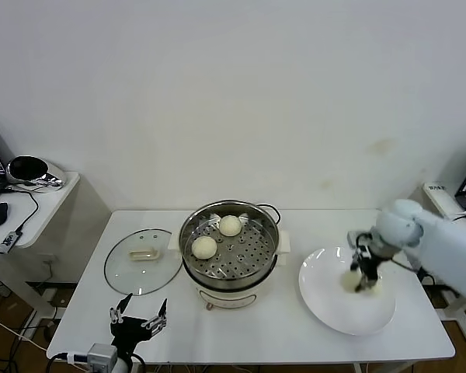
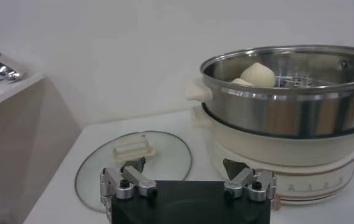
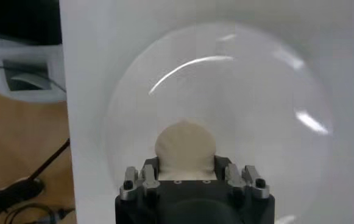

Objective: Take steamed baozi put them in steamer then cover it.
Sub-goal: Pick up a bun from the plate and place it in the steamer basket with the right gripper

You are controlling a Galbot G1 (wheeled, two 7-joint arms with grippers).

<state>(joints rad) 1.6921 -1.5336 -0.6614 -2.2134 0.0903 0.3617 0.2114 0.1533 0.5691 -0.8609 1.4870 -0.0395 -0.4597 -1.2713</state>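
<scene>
Left gripper (image 1: 140, 320) parked wide open at near table edge. Right gripper (image 1: 364, 273) clamped on bun (image 3: 184, 146) on plate (image 1: 326, 299). Steamer (image 1: 269, 235) holds two. Risk: squashing soft bun, slipping during lift.

- Three steamed baozi in view: two (image 1: 231, 225) (image 1: 204, 247) inside the steamer (image 1: 189, 233), one (image 1: 349, 282) on the plate (image 1: 326, 307).
- One steamer.
- One white plate.
- One glass lid (image 1: 128, 272), lying flat on the tabletop (image 1: 279, 334).
- Two grippers: left gripper (image 1: 140, 315), right gripper (image 1: 365, 284).
</scene>
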